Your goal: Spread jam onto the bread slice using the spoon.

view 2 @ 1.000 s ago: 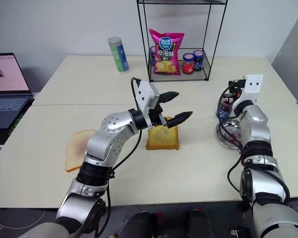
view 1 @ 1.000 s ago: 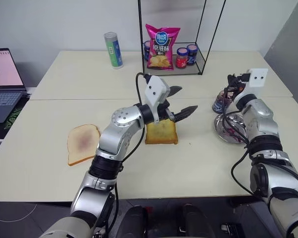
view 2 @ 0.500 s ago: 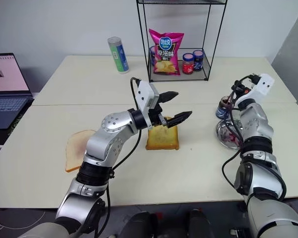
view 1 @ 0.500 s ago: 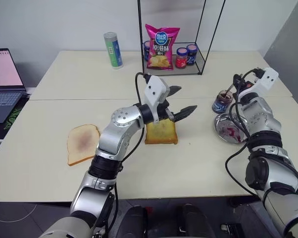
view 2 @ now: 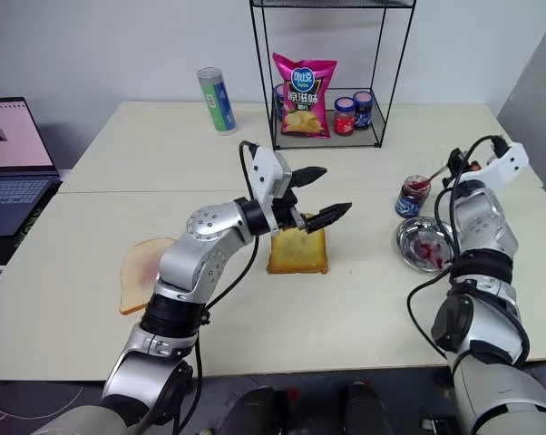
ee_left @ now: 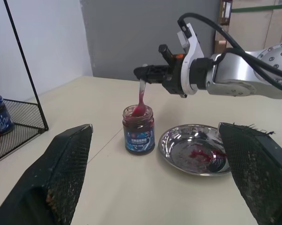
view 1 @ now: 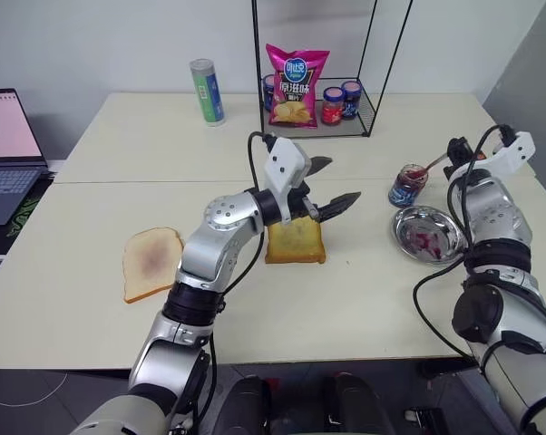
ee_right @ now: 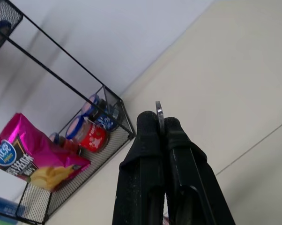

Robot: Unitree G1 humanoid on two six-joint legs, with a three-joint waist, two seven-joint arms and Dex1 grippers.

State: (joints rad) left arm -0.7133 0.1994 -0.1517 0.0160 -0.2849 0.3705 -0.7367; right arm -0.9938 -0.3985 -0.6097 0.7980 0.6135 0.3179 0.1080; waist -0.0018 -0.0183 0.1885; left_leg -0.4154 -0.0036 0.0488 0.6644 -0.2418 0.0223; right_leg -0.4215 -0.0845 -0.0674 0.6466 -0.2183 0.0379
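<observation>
Scooping step: right claw [ee_left: 148,74] clamped on the spoon [ee_left: 140,96], bowl in the jam [ee_left: 138,129] jar. Left claw [view 1: 332,186] gapes empty above the bread slice [view 1: 296,241]. Next: carry spoon over to bread.

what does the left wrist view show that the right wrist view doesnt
Left wrist view alone: the small clear glass jar of dark red jam, the shiny round metal dish smeared with jam, and the right gripper shut on the small silver spoon, whose bowl dips into the jar mouth. Right wrist view alone: the pink crisp bag. Both share the black wire rack holding lidded red and blue jars, and the pale tabletop.
</observation>
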